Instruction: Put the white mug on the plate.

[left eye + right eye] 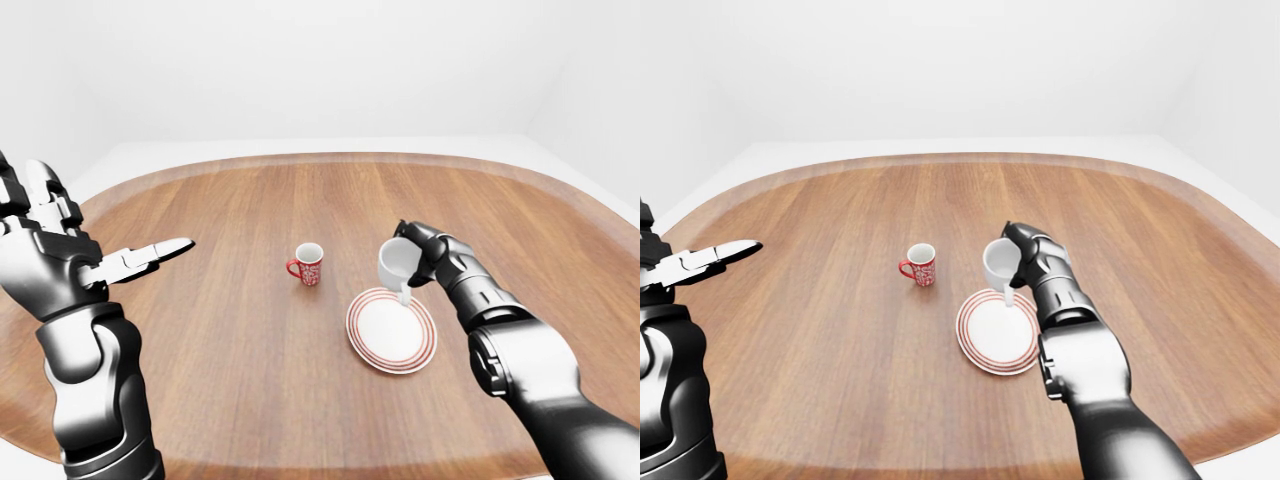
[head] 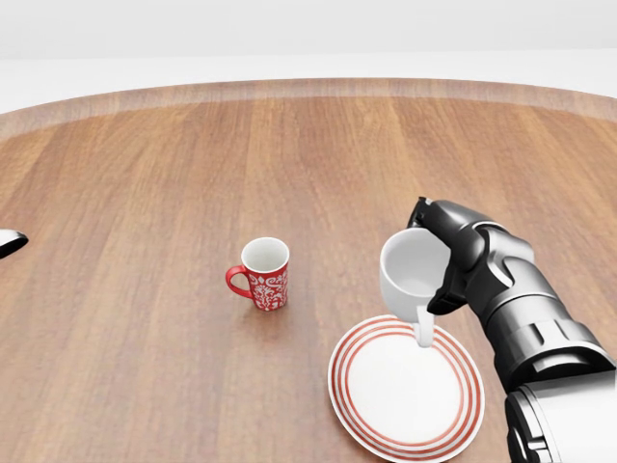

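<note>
Plate [image 2: 405, 439] lies nearest; my right robot hand [image 2: 453, 265], clamped on the white mug [image 2: 410, 275], hovers at its twelve o'clock rim. I'd level it, centre, lower gently.

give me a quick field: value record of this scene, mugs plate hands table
white mug: held tilted in the right hand, above the plate's upper edge in the head view, handle pointing down
plate: white with red rings, flat on the table, nothing set on it
red mug: upright, left of the plate, apart from it
right hand: fingers closed round the white mug
left hand: open, raised at left, holding nothing
table: wooden, rounded edge
</note>
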Controlling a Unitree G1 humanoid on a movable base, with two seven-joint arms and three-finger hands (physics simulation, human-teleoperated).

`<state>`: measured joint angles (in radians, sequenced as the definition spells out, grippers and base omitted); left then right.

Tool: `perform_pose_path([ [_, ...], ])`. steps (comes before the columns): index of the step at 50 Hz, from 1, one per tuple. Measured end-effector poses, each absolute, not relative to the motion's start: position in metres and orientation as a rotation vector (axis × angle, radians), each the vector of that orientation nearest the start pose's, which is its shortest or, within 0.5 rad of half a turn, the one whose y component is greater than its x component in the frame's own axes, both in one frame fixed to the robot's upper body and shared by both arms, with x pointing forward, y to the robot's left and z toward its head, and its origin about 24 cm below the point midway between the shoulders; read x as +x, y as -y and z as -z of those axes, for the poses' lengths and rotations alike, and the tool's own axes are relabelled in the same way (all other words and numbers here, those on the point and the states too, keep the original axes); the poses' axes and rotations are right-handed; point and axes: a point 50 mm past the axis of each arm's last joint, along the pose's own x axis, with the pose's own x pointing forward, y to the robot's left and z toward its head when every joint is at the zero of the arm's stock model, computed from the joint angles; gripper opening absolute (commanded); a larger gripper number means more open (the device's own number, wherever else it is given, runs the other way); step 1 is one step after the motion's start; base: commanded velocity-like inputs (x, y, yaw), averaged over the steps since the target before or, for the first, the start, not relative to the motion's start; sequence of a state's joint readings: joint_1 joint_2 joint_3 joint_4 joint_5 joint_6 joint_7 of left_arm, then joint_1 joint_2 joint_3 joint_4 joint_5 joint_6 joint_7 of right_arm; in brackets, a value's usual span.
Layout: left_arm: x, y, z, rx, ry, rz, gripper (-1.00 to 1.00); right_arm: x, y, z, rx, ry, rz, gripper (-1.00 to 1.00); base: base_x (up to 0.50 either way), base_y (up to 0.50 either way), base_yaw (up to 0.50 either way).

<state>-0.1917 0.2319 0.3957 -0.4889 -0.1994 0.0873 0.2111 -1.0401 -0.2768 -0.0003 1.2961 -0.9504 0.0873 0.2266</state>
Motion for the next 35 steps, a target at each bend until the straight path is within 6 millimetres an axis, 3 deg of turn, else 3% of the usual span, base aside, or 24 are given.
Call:
perform_pose_path([
  [35,0.231,-0.252,-0.208,0.010,0.652,-0.441,1.00,0.373,0.189,-0.030,-1.125,-0.561,-0.236,-1.00,0.00,0.00,0.00],
])
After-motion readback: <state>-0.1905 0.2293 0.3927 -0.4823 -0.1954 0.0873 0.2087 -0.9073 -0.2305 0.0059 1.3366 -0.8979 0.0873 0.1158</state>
